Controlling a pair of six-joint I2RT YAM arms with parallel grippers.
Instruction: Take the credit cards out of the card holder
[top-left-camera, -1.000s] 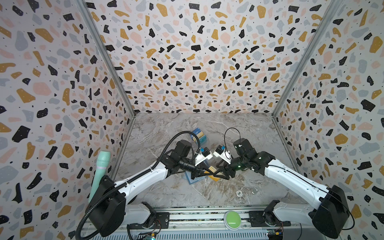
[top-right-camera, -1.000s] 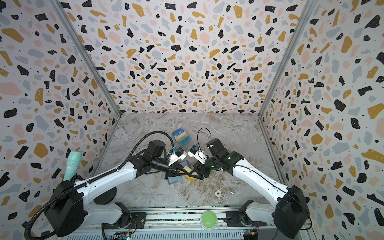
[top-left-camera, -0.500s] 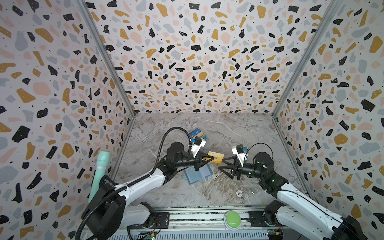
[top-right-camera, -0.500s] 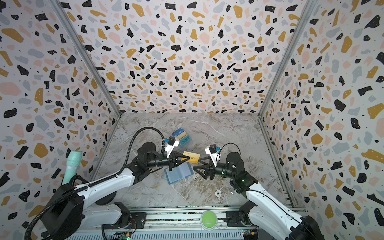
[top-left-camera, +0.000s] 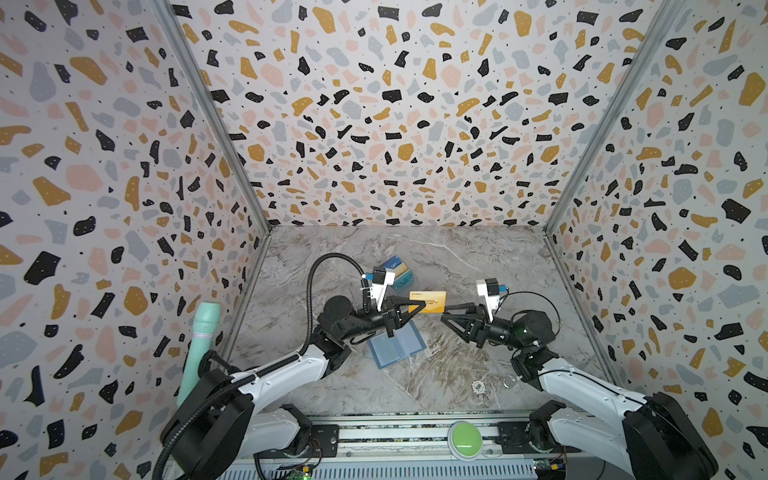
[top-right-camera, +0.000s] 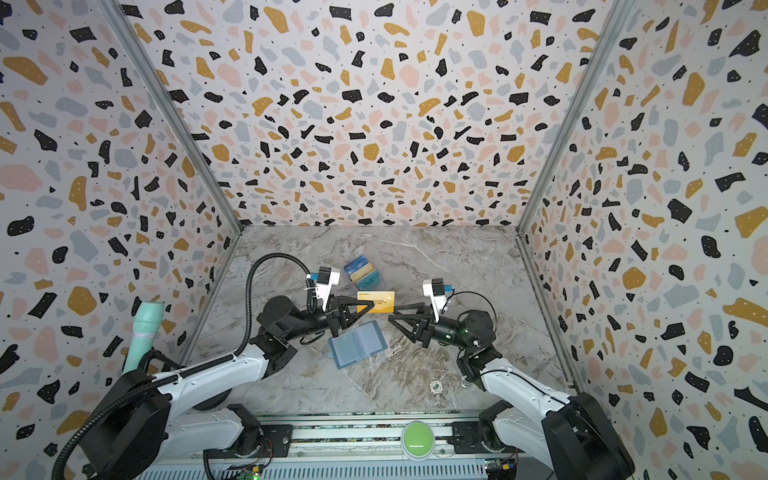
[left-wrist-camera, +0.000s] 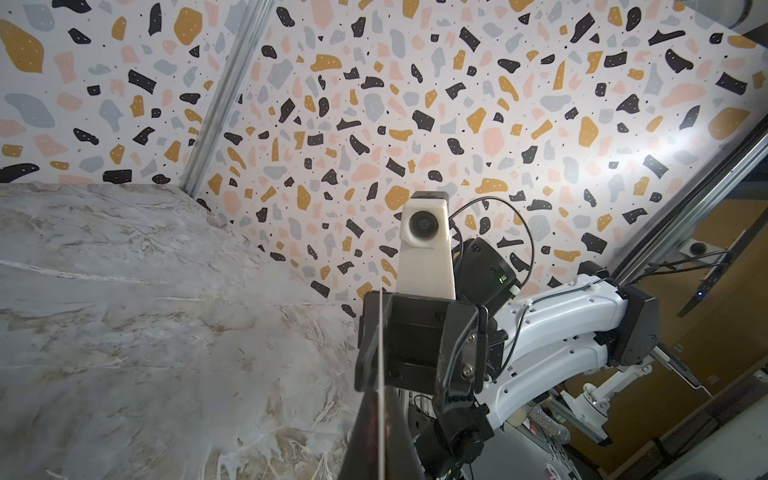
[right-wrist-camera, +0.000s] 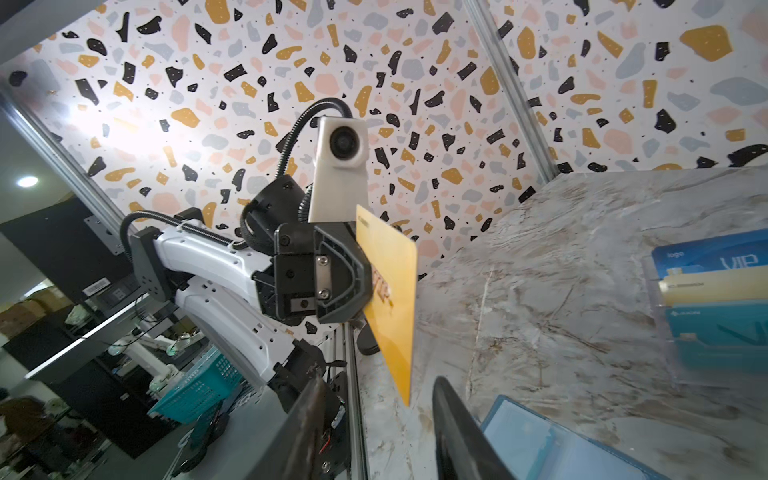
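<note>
The yellow credit card (top-left-camera: 432, 301) (top-right-camera: 380, 301) hangs in the air above the table, with my left gripper (top-left-camera: 417, 306) (top-right-camera: 365, 306) shut on its left end. In the left wrist view the card (left-wrist-camera: 380, 374) shows edge-on between the closed fingers of that gripper (left-wrist-camera: 380, 415). My right gripper (top-left-camera: 444, 313) (top-right-camera: 392, 314) (right-wrist-camera: 380, 380) faces it from the right, open, and the card's free corner (right-wrist-camera: 390, 299) sits between its fingers without touching them. The blue card holder (top-left-camera: 397, 345) (top-right-camera: 357, 344) (right-wrist-camera: 561, 449) lies open on the table below.
A clear stand (top-left-camera: 399, 272) (right-wrist-camera: 715, 299) with blue and tan cards is just behind the left gripper. Two small round bits (top-left-camera: 478, 387) lie on the table at the front right. A teal cylinder (top-left-camera: 199, 345) stands in front of the left wall.
Both grippers left the card holder. The left one lifted the yellow card up; the right one rose too, and its jaws have since narrowed around the card's free end.
</note>
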